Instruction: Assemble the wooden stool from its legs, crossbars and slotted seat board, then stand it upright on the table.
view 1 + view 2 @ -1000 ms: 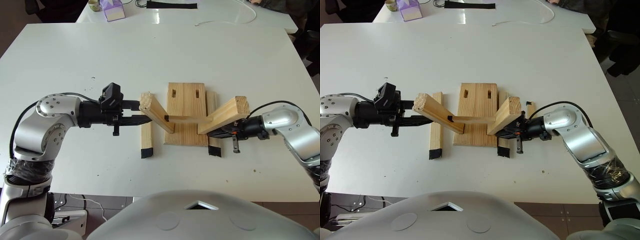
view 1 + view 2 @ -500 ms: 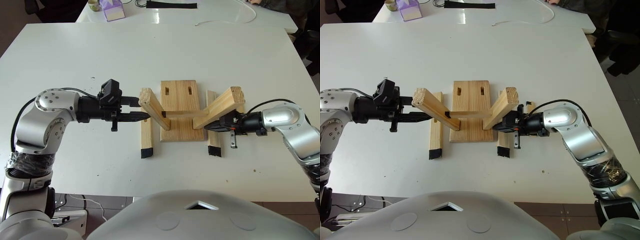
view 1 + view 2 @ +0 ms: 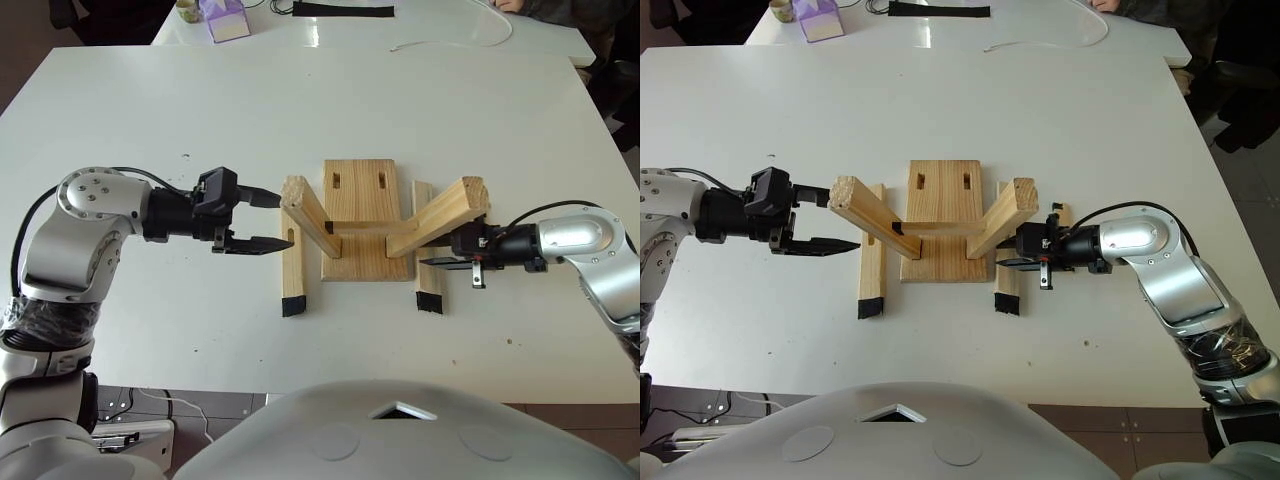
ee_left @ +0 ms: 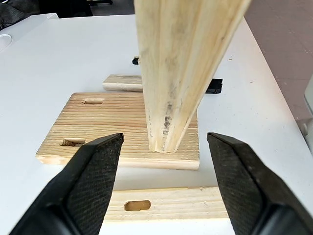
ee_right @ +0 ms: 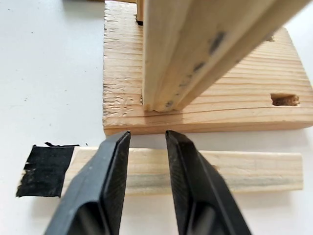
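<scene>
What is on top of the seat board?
The left leg and right leg, joined by a crossbar, stand on the seat board, leaning outward. Two slots near its far edge are bare. What is under the leg ends is covered.

This looks like an office or lab workroom: a broad white table [image 3: 400, 110] with a second table [image 3: 450, 28] of the same kind set just behind it. On the second one lie desk odds and ends (a tissue box [image 3: 224, 18], a cup [image 3: 187, 10], a white cable [image 3: 470, 38], a black strip [image 3: 343, 11]). A dark chair [image 3: 1238, 95] stands off to the right side.
</scene>
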### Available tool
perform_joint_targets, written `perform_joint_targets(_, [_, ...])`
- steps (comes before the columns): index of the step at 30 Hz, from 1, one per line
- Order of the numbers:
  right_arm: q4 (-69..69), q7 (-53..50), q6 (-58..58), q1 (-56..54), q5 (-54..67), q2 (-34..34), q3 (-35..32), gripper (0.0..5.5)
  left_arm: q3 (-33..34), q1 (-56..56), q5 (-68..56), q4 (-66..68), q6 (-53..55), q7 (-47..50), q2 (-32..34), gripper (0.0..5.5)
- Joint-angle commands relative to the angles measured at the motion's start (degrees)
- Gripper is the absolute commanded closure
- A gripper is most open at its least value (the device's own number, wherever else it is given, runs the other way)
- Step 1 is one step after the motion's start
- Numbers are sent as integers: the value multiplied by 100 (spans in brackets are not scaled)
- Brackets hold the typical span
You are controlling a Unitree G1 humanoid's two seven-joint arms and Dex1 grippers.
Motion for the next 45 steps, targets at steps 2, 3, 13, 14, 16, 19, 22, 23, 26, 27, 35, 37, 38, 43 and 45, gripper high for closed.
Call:
perform_joint_targets(2, [291, -341, -52, -109, -189, 177, -60, 422, -174, 368, 459, 350, -512, 73, -33, 239])
perform_joint_targets(3, [350, -414, -54, -145, -223, 246, -22, 422, -226, 441, 514, 375, -575, 178, -146, 239])
perform_joint_targets(13, [1427, -736, -479, -233, -621, 901, 384, 422, -964, 699, 1667, 1390, -1334, 1514, -1191, 239])
perform_joint_targets(14, [1588, -762, -549, -244, -677, 918, 390, 422, -970, 656, 1754, 1563, -1426, 1580, -1224, 239])
perform_joint_targets(16, [1769, -809, -645, -196, -724, 885, 351, 422, -968, 638, 1821, 1785, -1560, 1595, -1220, 239])
perform_joint_targets(19, [1843, -818, -764, -25, -683, 743, 220, 422, -981, 703, 1850, 1987, -1720, 1532, -1122, 239])
perform_joint_targets(22, [1912, -821, -884, 157, -654, 599, 59, 422, -998, 783, 1904, 2186, -1893, 1481, -1012, 239])
perform_joint_targets(23, [1936, -824, -912, 213, -644, 555, 10, 422, -991, 807, 1899, 2234, -1933, 1464, -984, 239])
perform_joint_targets(26, [1942, -860, -955, 413, -623, 437, -151, 422, -959, 849, 1900, 2402, -2029, 1440, -896, 239])
perform_joint_targets(27, [1930, -876, -969, 496, -614, 402, -209, 422, -941, 851, 1920, 2495, -2074, 1444, -858, 239])
perform_joint_targets(35, [1812, -1105, -860, 888, -451, 428, -588, 422, -746, 838, 1851, 2963, -2203, 1394, -713, 239])
perform_joint_targets(37, [1795, -1162, -847, 992, -429, 408, -675, 422, -710, 843, 1850, 3012, -2241, 1357, -670, 239])
perform_joint_targets(38, [1786, -1183, -839, 1048, -420, 400, -719, 422, -697, 832, 1853, 3045, -2259, 1349, -654, 239])
perform_joint_targets(43, [1715, -1304, -798, 1271, -389, 388, -858, 422, -622, 804, 1827, 3137, -2376, 1221, -499, 239])
perform_joint_targets(45, [1595, -1339, -769, 1303, -367, 411, -871, 422, -518, 768, 1575, 2935, -2207, 1177, -532, 239])
